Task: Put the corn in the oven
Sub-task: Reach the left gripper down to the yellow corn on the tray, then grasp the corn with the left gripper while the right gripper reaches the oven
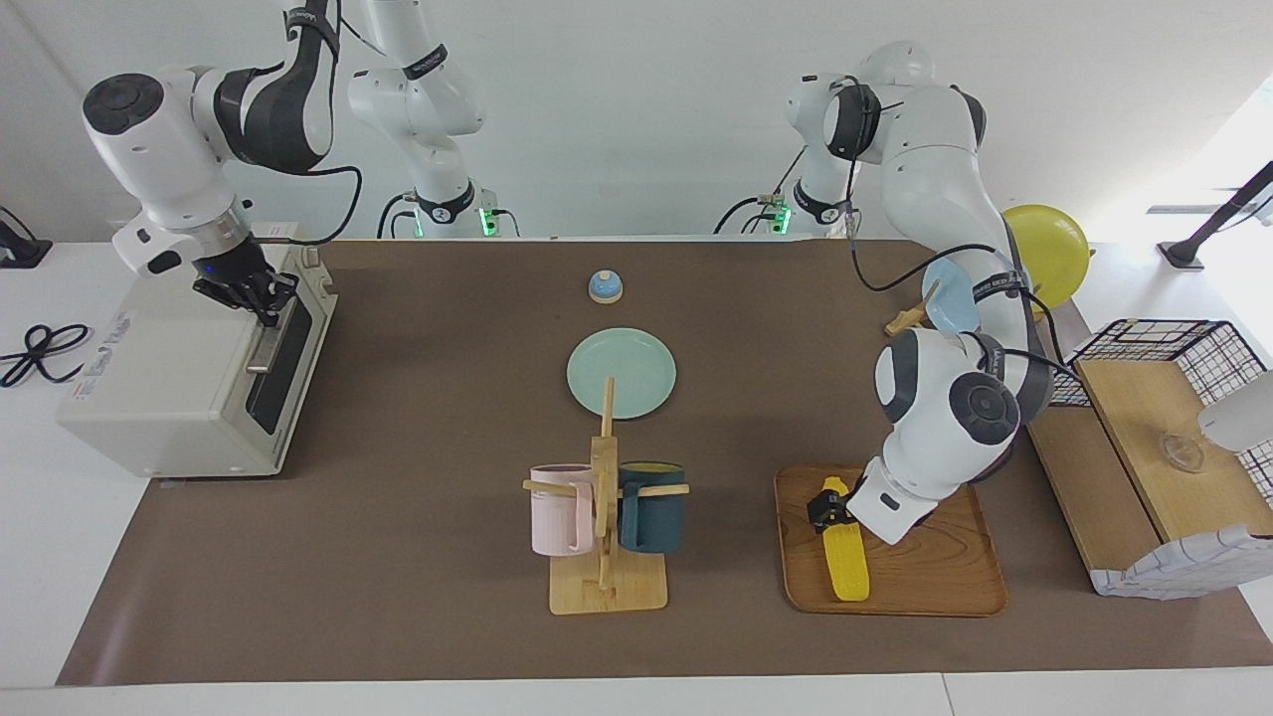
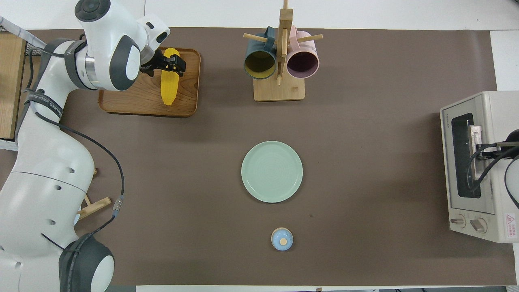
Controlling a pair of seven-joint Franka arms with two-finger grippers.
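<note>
White walls back a white table [image 1: 40,557] covered by a brown mat [image 1: 418,557]. Largest on the mat is the oven [image 1: 169,378], at the right arm's end, door shut, bar handle [image 1: 267,343] across its top edge. The right gripper [image 1: 261,298] is at that handle, just above the door's upper edge, fingertips together; whether they pinch the bar cannot be told. In the overhead view this gripper [image 2: 484,147] lies over the handle [image 2: 475,156], with the two knobs [image 2: 468,222] nearer the robots.

At the left arm's end sits a wooden tray [image 1: 925,567], farther from the robots than the plate [image 1: 622,373]. The corn [image 1: 845,562] lies on the tray, lengthwise toward the robots. The left gripper [image 1: 823,507] is down at about the corn's middle, jaws open and straddling the cob, one fingertip on each side; the overhead view shows the same, gripper [image 2: 170,67] across the corn [image 2: 168,87] on the tray [image 2: 121,101]. The corn is well apart from the oven, with the whole mat between.

Between the two grippers stand the mug rack [image 1: 604,537] with a pink mug [image 1: 559,509] and a dark blue mug [image 1: 653,507], the pale green plate, and, nearest the robots, a small blue bell [image 1: 605,286]. A wire basket [image 1: 1164,343] and wooden box [image 1: 1154,457] flank the tray, outside the left gripper.
</note>
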